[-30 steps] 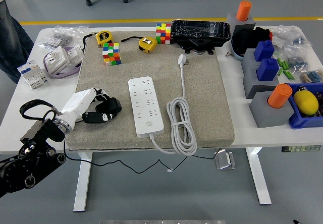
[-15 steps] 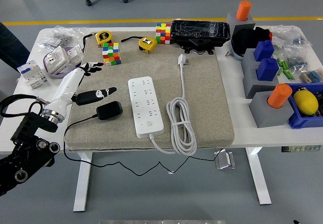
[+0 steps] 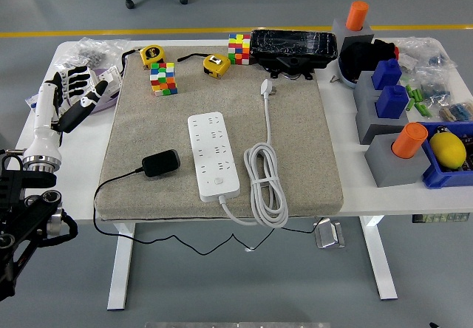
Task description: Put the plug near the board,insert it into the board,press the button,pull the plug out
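Table: white, carrying a tan mat across its middle; clutter is crowding the far and right edges.

Mat: giving open room on its left half, between its left edge and the board.

Board: a white power strip, lying lengthwise near-to-far at mat centre, its own coiled white cable sitting just to its right.

Left hand: hovering over the table's far-left corner, off the mat, fingers spread and holding nothing. Right hand: not showing.

Plug: a black adapter, lying on the mat just left of the board's near half, apart from it, long axis running roughly left-right and slightly tilted. Its thin black cord is trailing left and dropping over the near edge.

Relation: the plug is lying nearer and to the right of the left hand, well apart; judging by this, the left arm is the one placed to reach it.
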`<state>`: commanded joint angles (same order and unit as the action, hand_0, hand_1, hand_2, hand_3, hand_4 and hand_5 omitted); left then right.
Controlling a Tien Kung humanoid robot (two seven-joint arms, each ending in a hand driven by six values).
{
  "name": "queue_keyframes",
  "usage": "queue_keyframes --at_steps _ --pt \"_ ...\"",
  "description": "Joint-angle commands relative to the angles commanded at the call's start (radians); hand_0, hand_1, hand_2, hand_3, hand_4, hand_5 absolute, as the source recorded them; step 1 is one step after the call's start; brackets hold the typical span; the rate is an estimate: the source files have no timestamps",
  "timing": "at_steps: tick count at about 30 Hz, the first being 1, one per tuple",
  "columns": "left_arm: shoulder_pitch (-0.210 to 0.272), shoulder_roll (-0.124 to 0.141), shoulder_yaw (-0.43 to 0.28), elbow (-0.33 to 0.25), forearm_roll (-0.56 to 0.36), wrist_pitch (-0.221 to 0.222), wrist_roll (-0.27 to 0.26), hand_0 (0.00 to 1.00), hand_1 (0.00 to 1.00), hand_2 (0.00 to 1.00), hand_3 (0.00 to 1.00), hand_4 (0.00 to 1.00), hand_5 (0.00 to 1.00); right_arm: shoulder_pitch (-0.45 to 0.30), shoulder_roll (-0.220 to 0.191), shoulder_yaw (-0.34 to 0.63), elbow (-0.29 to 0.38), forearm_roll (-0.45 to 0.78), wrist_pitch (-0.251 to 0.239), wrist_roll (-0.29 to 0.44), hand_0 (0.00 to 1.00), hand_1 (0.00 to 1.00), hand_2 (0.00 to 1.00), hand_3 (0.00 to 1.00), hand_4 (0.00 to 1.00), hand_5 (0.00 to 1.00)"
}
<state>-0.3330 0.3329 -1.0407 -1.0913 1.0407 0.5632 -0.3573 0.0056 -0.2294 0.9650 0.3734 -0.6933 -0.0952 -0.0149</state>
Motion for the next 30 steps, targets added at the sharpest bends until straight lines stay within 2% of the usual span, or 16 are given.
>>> queue_keyframes --at_steps 6,30 --pt "0.014 -0.005 -0.027 0.012 -0.05 0.007 -0.001 0.629 0.685 0.68 0.662 0.916 0.567 -0.001 0.0 -0.005 0.0 0.001 0.0 0.0 0.611 0.647 0.664 0.559 0.952 0.507" --pt "0.027 -0.013 -0.044 0.023 -0.052 0.0 0.01 0.634 0.684 0.679 0.646 0.885 0.553 -0.005 0.0 -0.002 0.0 -0.001 -0.001 0.0 0.613 0.647 0.664 0.559 0.952 0.508"
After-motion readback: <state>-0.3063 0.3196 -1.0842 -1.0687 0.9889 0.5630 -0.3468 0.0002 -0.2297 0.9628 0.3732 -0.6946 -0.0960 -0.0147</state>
